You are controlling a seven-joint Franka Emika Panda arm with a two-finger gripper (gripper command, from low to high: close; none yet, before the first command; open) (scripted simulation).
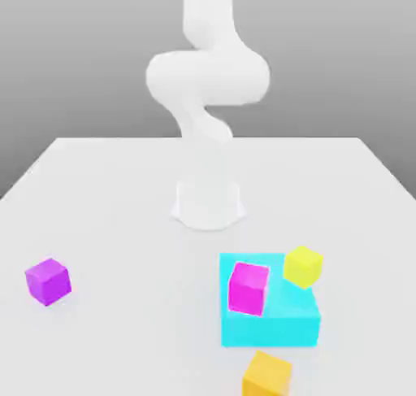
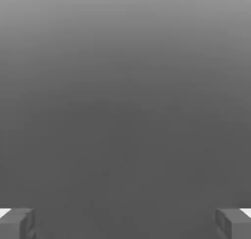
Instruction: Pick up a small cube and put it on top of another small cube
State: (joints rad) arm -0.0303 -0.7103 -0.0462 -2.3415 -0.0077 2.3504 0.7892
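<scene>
Smooth, matt, plastic-looking finish on the magenta cube and cyan block, honestly; same smooth look for the white tabletop.

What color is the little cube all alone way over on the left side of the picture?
Purple, best seen in the exterior view.

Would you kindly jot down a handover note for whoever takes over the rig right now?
Claw: open, nothing between its fingers.
Cubes: magenta and yellow on the cyan block; purple on the table, exterior view's left; orange in front of the block.
Done: no cube stacked on another.
Left: pick one, set it on another.
</scene>
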